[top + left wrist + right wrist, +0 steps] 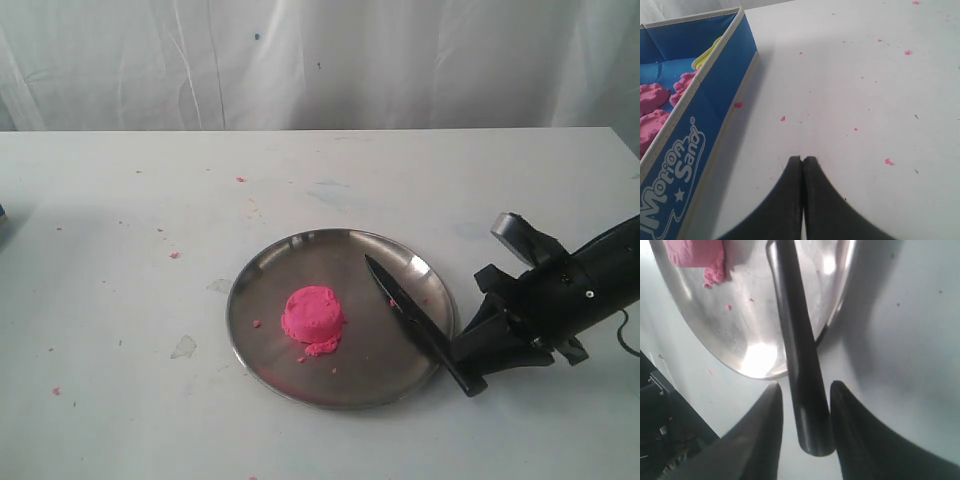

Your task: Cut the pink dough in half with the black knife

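A: Right arm pose?
B: It enters from the right edge of the exterior view, low over the table [120,220], forearm slanting toward the plate. The right gripper [806,385] sits at the handle end of the black knife [410,320]. Jaws parted, one finger on either side of the handle, a sliver of gap showing. Not clamped.
A: Knife position?
B: Tip inside the steel plate [300,260], blade crossing the right rim, handle reaching past the rim over the table.
A: Dough?
B: The pink dough [313,316] is one rounded mound, just left of plate centre, apart from the blade. Small lump at its near foot, with crumbs [257,323] close by.
A: Left arm?
B: Outside the exterior view. The left gripper [802,160] has fingers pressed together, holding nothing, over bare table beside a blue Motion Sand box [695,130].
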